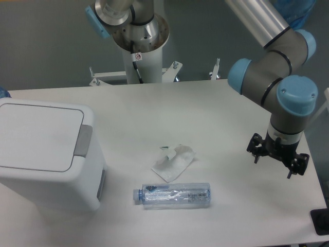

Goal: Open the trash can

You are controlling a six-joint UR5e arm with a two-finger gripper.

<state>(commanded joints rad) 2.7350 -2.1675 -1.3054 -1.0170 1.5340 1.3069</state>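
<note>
The trash can [49, 170] is a large boxy white bin at the left of the table. Its flat white lid [36, 136] lies shut, with the grey push tab [83, 140] on its right edge. My gripper [273, 167] hangs over the right side of the table, far to the right of the bin and touching nothing. Its black fingers [255, 154] point down and look spread apart, with nothing between them.
A crumpled white wrapper [174, 161] lies mid-table. A clear plastic bottle [172, 196] with a blue cap lies on its side in front of it. The arm's base column [139, 46] stands at the back. A black object [320, 221] sits at the right front corner.
</note>
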